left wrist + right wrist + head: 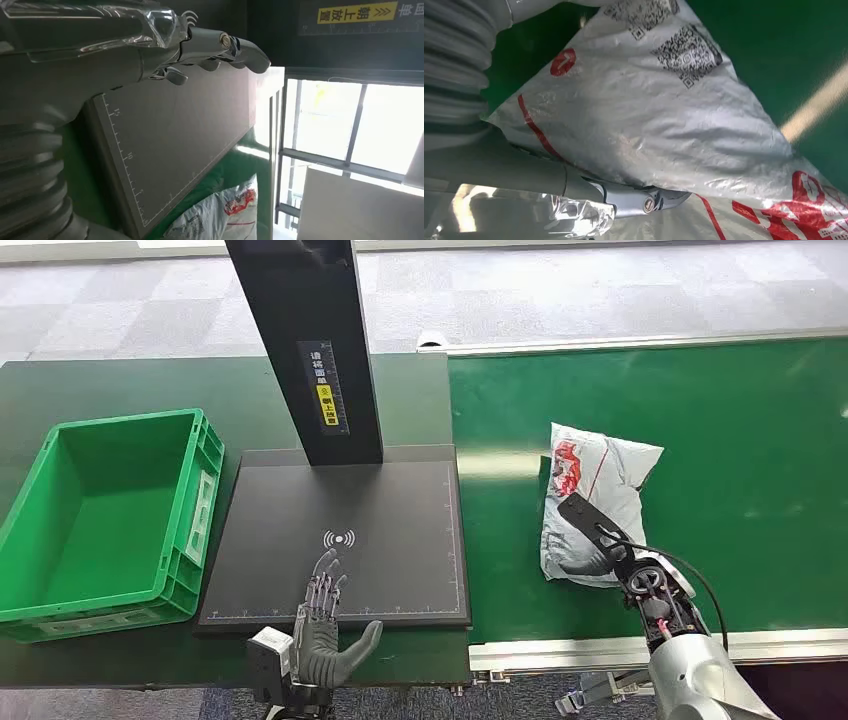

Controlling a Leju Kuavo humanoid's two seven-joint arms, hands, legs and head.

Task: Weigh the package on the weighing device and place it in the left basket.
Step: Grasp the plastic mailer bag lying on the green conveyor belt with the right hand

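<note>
On the belt, package: your package (592, 502) is a grey poly mailer with red print, lying on the green conveyor (740, 440) just right of the weighing device (345, 540), not yet on its platform.
Handling: you should judge it soft and crinkly, probably light, with slick film that can slide or sag in the grasp; contents unknown.
Where to hold: take it across the near, fuller end so the body is bunched in the palm, not by a loose corner.
Right hand: your right hand (600, 540) lies on the mailer's near end, dark fingers laid over the top and the thumb against the film in the right wrist view; you cannot tell yet whether the grasp is closed.
Left hand: your left hand (328, 625) hovers at the platform's near edge, palm down, fingers spread, holding nothing.
Left basket: the green basket (190, 500) stands just left of the device.
</note>
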